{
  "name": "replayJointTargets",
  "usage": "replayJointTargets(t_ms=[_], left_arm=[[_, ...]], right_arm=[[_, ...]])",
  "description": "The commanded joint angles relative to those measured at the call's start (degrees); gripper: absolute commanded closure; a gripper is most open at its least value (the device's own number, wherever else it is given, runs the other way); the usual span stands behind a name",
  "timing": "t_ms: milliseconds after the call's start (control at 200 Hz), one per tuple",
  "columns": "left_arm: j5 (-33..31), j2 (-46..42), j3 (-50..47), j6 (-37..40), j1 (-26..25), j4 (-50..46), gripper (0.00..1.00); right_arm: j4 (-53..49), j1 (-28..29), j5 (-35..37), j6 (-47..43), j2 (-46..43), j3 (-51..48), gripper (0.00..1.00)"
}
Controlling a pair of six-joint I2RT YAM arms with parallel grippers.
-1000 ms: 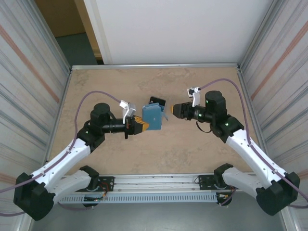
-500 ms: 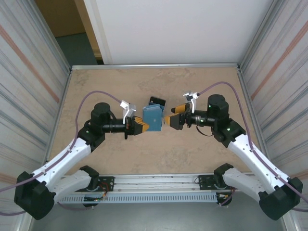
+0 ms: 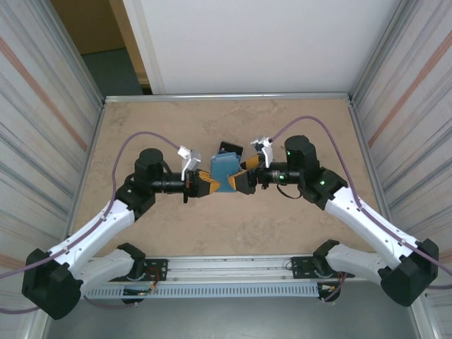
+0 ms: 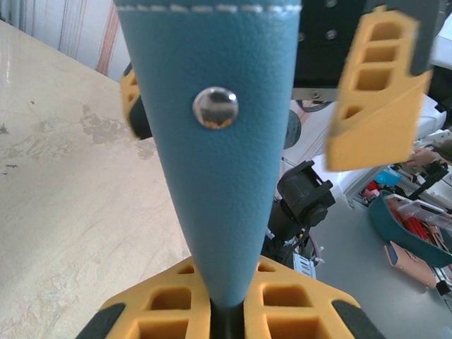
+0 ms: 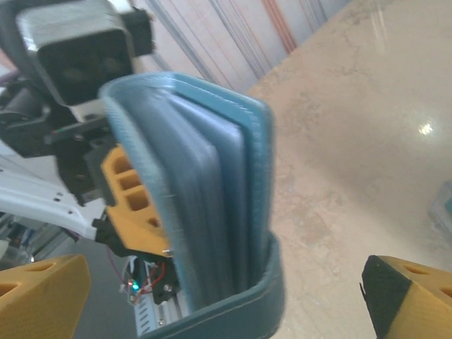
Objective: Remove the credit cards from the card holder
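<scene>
Left gripper (image 3: 205, 185): clamped shut on one end of the teal-blue card holder (image 3: 224, 171); holder held between the two arms, over the middle of the table (image 3: 282, 233)
Right gripper (image 3: 241, 180): jaws spread wide either side of the holder's far edge; gripping nothing
Holder: halves slightly parted; credit cards inside cannot be made out
</scene>
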Motion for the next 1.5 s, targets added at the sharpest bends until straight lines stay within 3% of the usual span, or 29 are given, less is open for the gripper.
replayJointTargets(t_ms=[0, 256, 606, 922, 1223, 1498], left_arm=[[3.0, -0.8, 1.8, 0.7, 0.3, 2.3, 1.0], [4.6, -2.1, 1.1, 0.4, 0.3, 3.6, 1.0], [5.7, -3.6, -0.2, -1.7, 0.3, 7.9, 1.0], [3.7, -3.7, -0.5, -2.1, 0.3, 7.2, 1.0], [3.2, -4.0, -0.8, -2.1, 0.3, 7.6, 1.0], [4.7, -3.8, -0.4, -2.1, 0.3, 8.1, 1.0]], right_arm=[[-1.8, -0.2, 2.1, -2.0, 0.0, 1.8, 0.0], [5.8, -6.5, -6.0, 3.0, -3.5, -3.2, 0.23], [8.3, -6.8, -9.2, 3.4, -3.4, -5.1, 0.46], [11.9, -6.2, -12.7, 4.9, -3.5, -6.4, 0.41], [11.6, -6.1, -12.4, 4.3, -6.6, -6.7, 0.41], [12.9, -4.5, -11.9, 4.8, -2.9, -5.6, 0.44]])
